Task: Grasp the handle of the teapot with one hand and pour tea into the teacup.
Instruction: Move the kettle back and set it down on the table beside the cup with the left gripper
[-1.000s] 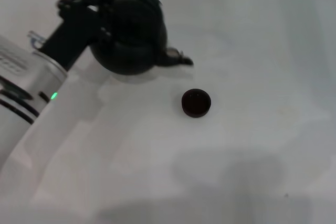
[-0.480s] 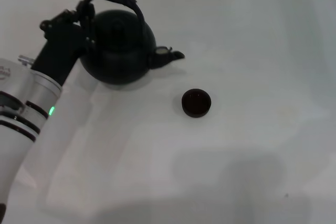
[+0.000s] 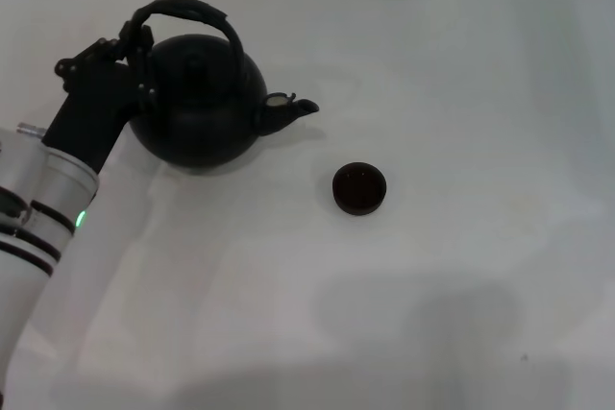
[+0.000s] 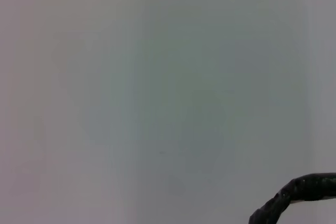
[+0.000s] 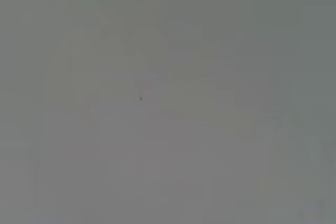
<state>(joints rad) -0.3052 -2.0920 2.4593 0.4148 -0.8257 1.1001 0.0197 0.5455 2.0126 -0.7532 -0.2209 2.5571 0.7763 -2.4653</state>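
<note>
The black round teapot [image 3: 197, 108] stands upright at the left of the white table, its short spout [image 3: 288, 110] pointing right toward the teacup [image 3: 358, 187]. The small dark teacup stands alone near the middle, well apart from the spout. My left gripper [image 3: 135, 43] is shut on the left end of the arched handle [image 3: 183, 9]. A piece of the handle also shows in the left wrist view [image 4: 299, 191]. I cannot tell whether the pot rests on the table or hangs just above it. My right gripper is out of view.
The white table [image 3: 461, 93] stretches to the right and front of the teacup. My left arm [image 3: 48, 189] reaches in from the lower left. The right wrist view shows only plain table surface [image 5: 168, 98].
The teapot has moved left, away from the teacup, with my left gripper, and has tipped back from a spout-down tilt to upright. The teacup has not moved.
</note>
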